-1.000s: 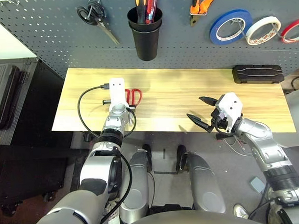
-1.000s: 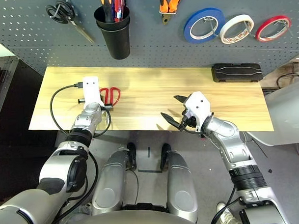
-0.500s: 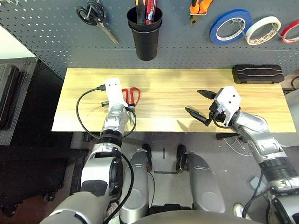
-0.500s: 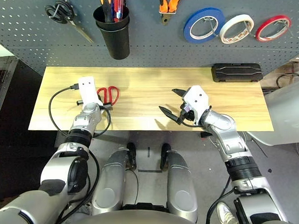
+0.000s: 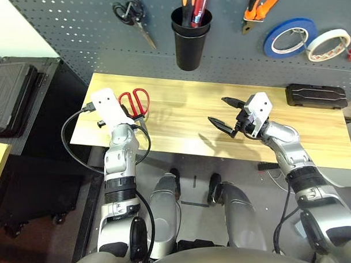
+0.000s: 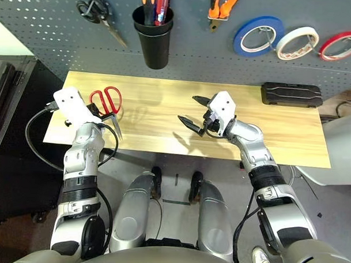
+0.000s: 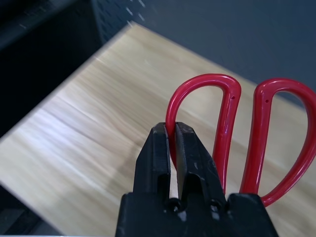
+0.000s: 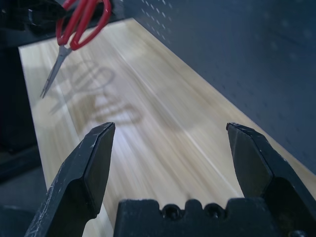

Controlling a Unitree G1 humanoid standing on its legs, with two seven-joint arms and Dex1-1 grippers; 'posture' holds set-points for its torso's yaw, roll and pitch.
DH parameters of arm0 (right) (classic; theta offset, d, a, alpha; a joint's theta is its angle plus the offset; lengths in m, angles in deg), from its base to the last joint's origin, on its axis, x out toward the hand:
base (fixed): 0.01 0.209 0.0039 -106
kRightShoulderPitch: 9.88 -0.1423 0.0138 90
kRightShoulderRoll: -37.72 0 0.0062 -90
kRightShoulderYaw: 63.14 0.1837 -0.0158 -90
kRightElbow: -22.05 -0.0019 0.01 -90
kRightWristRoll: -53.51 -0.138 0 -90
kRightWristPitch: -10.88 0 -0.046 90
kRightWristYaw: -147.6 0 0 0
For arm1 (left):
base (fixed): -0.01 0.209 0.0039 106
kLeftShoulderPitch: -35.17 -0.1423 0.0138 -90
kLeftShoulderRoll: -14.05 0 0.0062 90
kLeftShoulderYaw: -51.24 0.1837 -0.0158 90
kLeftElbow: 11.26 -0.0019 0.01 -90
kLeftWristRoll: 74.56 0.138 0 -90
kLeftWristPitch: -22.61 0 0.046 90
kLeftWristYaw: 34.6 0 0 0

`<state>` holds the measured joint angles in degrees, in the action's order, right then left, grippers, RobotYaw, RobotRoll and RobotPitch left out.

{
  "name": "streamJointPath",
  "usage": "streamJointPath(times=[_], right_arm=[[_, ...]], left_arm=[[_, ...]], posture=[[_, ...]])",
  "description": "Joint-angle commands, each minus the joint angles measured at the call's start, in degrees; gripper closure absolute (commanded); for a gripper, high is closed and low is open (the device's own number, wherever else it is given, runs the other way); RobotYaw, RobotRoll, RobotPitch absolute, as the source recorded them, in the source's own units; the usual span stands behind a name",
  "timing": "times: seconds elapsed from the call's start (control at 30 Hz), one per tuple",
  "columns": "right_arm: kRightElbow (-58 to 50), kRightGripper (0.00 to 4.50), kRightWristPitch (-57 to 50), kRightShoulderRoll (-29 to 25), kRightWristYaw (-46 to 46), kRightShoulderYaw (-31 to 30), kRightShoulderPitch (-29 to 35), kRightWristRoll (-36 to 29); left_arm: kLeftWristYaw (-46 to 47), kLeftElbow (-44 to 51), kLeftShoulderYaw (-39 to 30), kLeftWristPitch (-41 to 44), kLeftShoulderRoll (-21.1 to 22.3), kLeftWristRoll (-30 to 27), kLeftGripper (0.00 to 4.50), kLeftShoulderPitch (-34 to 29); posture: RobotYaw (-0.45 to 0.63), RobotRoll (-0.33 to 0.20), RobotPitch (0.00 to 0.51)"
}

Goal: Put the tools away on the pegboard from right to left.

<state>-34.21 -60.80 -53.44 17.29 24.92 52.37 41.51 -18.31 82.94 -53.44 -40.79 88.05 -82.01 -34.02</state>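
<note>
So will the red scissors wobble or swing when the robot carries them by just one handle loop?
Probably a bit. The left gripper pinches the red-handled scissors by one thin loop only, blades hanging down above the table, so they may swing. The smooth plastic loop looks slippery, so it might twist. The scissors themselves look stiff, not floppy.

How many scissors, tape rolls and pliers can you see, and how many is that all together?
Scissors: 2, the red-handled scissors held up in the left tool and the black-handled scissors on the pegboard.
Tape rolls: 3, blue, white, red.
Pliers: 1, orange-and-black.
Total: 6.
</note>
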Motion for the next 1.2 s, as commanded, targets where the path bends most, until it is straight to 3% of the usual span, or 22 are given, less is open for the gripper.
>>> streamJointPath(times=[0.03,0.3,0.6,1.2], right_arm=[[3.64,0.0,2.41,0.34,1.79,0.89,-0.32,-0.73],[9.43,0.0,7.13,2.31,3.73,2.67,-3.37,-2.22],[10.9,0.0,8.9,2.86,3.69,4.36,-4.05,-2.95],[8.09,0.0,9.95,1.66,2.33,8.33,-3.15,-4.38]], left_arm=[[-1.08,5.86,0.21,0.67,-0.65,-1.2,4.47,-2.28],[-4.26,15.28,-0.41,-0.24,0.04,-5.5,4.47,-0.35],[-9.74,18.63,1.31,1.29,1.85,-10.75,4.47,3.99],[-16.65,3.68,3.22,1.35,4.95,-12.12,4.47,16.49]], posture=[[0.45,0.0,0.193],[0.48,0.0,0.183],[0.45,0.0,0.172],[0.35,0.0,0.169]])
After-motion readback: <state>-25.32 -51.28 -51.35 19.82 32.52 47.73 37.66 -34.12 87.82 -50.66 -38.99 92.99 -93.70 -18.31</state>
